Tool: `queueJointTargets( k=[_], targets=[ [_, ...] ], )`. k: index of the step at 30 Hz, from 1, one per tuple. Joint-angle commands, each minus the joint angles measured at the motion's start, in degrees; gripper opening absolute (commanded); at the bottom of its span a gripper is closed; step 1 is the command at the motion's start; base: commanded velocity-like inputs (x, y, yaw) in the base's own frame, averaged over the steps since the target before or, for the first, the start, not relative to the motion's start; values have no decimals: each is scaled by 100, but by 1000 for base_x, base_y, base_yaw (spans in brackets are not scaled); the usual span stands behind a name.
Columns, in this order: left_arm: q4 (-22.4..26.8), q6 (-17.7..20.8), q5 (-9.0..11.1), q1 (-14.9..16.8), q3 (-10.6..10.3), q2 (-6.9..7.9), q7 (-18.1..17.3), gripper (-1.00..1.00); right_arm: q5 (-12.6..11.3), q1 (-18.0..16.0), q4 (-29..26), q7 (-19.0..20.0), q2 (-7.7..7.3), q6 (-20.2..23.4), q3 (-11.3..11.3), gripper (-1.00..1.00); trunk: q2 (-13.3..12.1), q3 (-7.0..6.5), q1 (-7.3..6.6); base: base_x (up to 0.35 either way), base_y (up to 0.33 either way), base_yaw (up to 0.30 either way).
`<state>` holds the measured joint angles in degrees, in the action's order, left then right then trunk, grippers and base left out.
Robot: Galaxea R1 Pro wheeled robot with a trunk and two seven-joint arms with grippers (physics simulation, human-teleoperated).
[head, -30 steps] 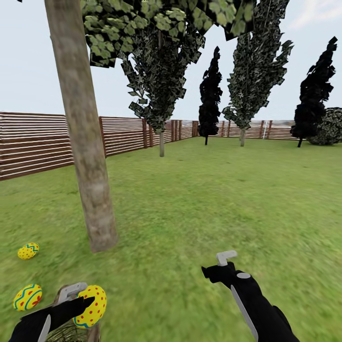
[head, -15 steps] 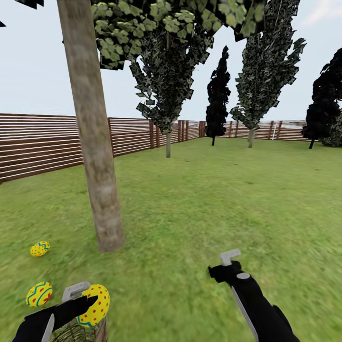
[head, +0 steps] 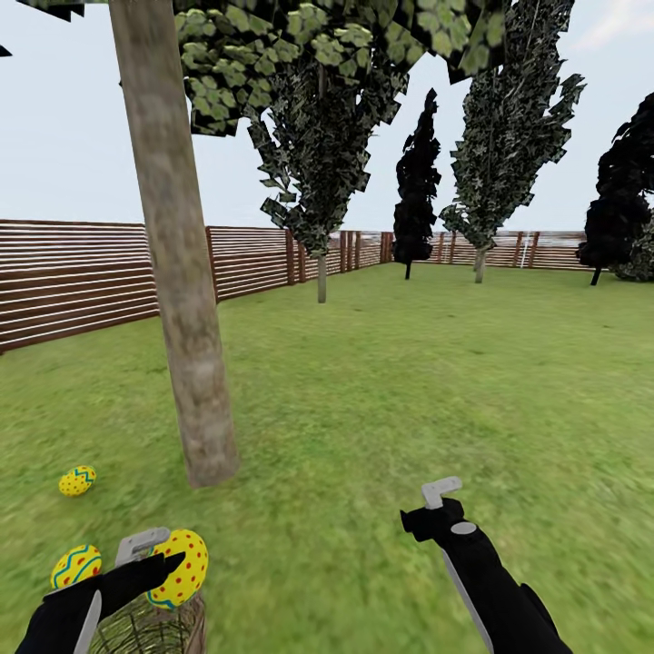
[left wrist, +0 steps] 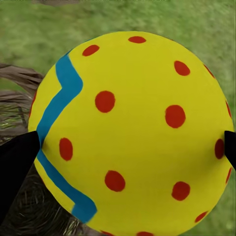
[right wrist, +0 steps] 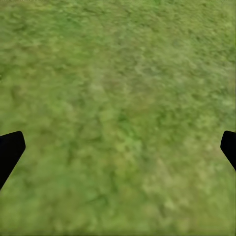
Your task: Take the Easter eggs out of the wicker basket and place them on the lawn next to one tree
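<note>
Left hand (head: 154,570) clamped on the dotted egg (head: 179,567), fingers on its two sides, egg big and centred in the left wrist view (left wrist: 130,135); it hangs right over the basket (head: 150,629), rim just under the hand, so the egg looks lifted clear of the weave; judgement: this is the third egg, on its way out, carry and set-down not yet done.

Just beside the hand on its outer side a zigzag egg (head: 74,566) lies on the lawn (head: 363,409); farther ahead of the hand a second egg (head: 77,480) on grass, near the foot of the tree (head: 186,345); trunk stands ahead of the hand and slightly inward.

To do it well: keep the grip firm, egg is round and smooth, likely to slip; move it forward toward the trunk base, clear of the basket rim; lower until it touches grass before letting go, else it may roll; put it down near the two others, not on them.

Right hand (head: 434,498) fingers apart, nothing in them, well off to the side over bare grass (right wrist: 118,118); fence (head: 82,277) far behind.
</note>
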<state>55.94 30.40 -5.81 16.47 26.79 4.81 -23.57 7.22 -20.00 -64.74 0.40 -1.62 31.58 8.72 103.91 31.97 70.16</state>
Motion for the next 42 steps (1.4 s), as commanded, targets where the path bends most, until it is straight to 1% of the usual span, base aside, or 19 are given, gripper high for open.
queueJointTargets(
  k=[1,2,7,15,19,21,23,24,26,27,29,31,33,36,42],
  targets=[
    [6,18,-61,5,19,-5,-60,-100,52,-2,-6,4,-5,34,17,100,-38,-12,-23,0,0,0],
    [-11,18,-56,5,19,-5,-64,-100,53,-3,-4,4,-5,33,17,100,-78,-30,-45,0,0,0],
    [-18,12,-76,5,19,-14,-45,-100,52,-4,-4,-1,1,24,24,100,-78,-30,-45,11,-42,0],
    [3,18,-87,5,19,-35,-38,-100,54,-4,7,-5,8,24,32,100,-78,-30,-45,159,-318,0],
    [-8,12,-106,5,19,-130,-34,-100,60,-3,130,-11,12,15,69,100,-78,-30,-45,171,-334,0],
    [-5,10,-251,5,19,-214,-33,-100,60,-4,135,-13,11,15,114,100,-78,-30,-45,171,-334,0],
    [3,10,-504,5,19,-253,-33,-100,61,-2,137,-14,12,15,127,100,-78,-30,-45,171,-334,0],
    [-1,9,-549,5,19,-258,-33,-100,62,-3,137,-13,12,15,128,100,-78,-30,-45,170,-334,0],
    [-4,9,-574,5,19,-278,-33,-100,64,-2,137,-13,12,14,132,100,-78,-30,-45,171,-334,0],
    [-1,9,-586,5,19,-322,-33,-100,63,-3,140,-13,16,14,153,100,-78,-30,-45,171,-334,46],
    [3,9,-594,5,19,-380,-33,-100,61,-4,144,-19,13,9,306,100,-78,-30,-45,171,-334,108],
    [4,9,-596,5,19,-399,-33,-100,61,-3,146,-22,13,6,393,100,-78,-30,-45,171,-333,166],
    [5,9,-622,5,19,-419,-33,-100,61,-4,146,-22,12,6,406,100,-78,-30,-45,171,-333,231],
    [12,9,-748,5,19,-436,-33,-100,60,-4,146,-22,10,6,410,100,-78,-30,-45,172,-333,253],
    [13,9,-772,5,19,-439,-33,-100,52,-4,141,-18,11,6,405,100,-78,-30,-45,173,-332,276]
  ],
)
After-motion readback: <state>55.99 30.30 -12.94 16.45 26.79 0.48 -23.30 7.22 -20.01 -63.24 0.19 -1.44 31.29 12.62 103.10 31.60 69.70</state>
